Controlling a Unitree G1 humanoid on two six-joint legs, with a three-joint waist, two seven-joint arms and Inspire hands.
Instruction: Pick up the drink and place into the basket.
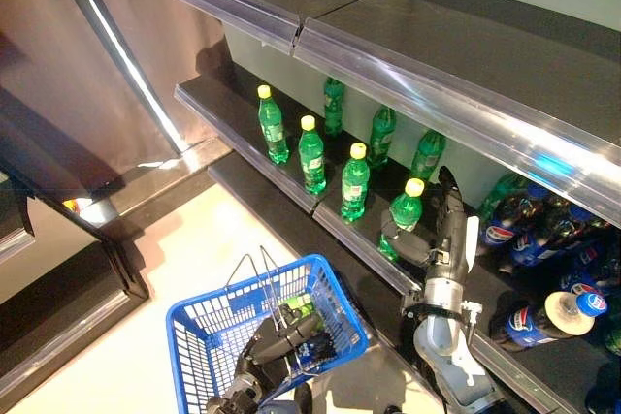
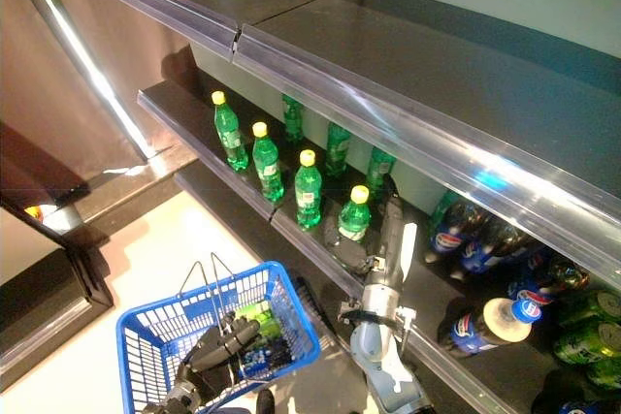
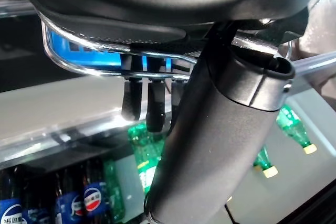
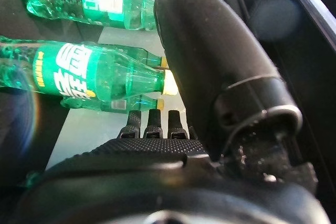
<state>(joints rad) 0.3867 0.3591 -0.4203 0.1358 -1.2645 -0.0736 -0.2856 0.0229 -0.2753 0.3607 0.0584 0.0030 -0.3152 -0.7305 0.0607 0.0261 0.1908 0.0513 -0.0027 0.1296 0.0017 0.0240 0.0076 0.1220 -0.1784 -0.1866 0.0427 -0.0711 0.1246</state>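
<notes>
Fingers of my right hand (image 1: 439,208) reach out straight just beside the nearest green bottle (image 1: 402,215), not gripping, while my left hand (image 1: 281,332) clasps the basket (image 1: 199,330) handle.

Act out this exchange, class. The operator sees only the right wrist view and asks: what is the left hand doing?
Observer: The left hand is curled round the handle of the blue basket, below the shelves.
Operator: Anything in it?
Observer: Yes, a green bottle lies inside.
Operator: What is to the right of the right hand?
Observer: Past the right hand, dark cola bottles stand on the same shelf.
</notes>
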